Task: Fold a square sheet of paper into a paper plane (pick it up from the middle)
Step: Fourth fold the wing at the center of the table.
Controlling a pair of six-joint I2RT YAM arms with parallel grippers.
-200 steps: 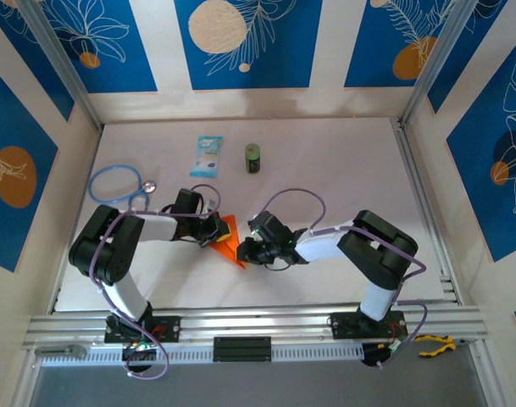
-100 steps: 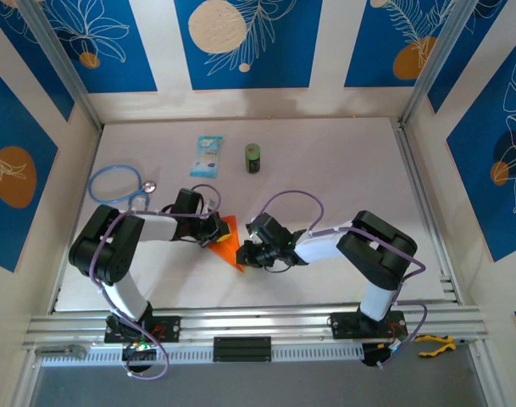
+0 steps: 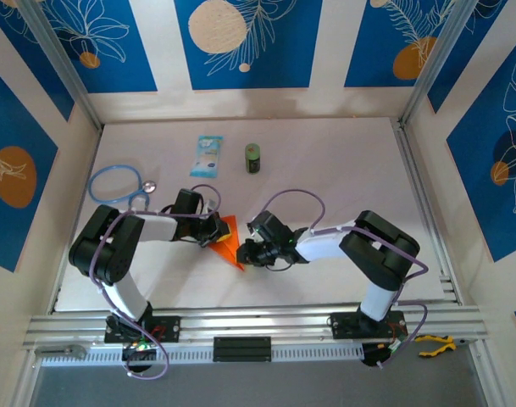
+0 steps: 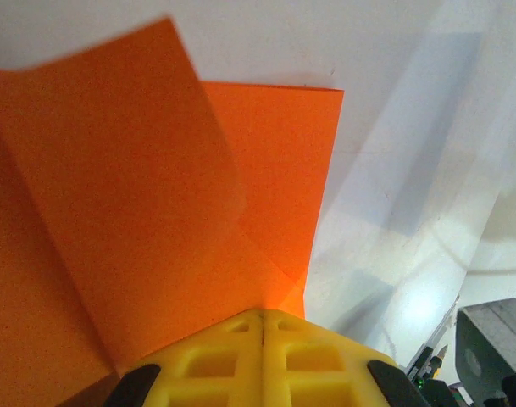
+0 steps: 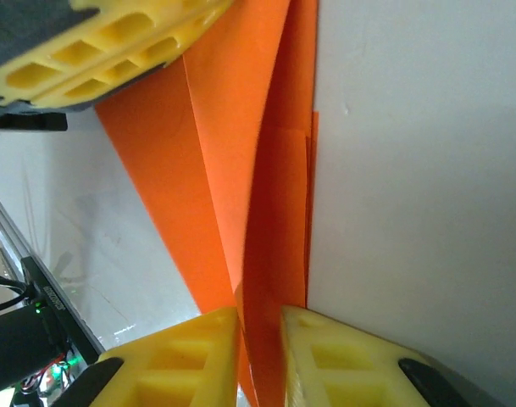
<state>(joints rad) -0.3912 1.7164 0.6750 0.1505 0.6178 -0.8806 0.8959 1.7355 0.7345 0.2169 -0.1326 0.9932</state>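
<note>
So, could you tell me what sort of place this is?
Likely a robot test booth: a left arm and right arm bolted to a metal rail, a white table, blue patterned wall panels.

You are seeing your left gripper [image 4: 263, 329] pressing its yellow fingers [image 4: 319, 360] together on the folded orange paper [image 4: 130, 220], which is rising partly above the white table [image 4: 410, 102].

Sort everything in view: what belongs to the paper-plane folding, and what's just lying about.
Job in hand: orange paper, partly folded; left gripper; right gripper.

Lying about: light-blue packet; green can; blue looped tube; yellow-handled tool.
</note>
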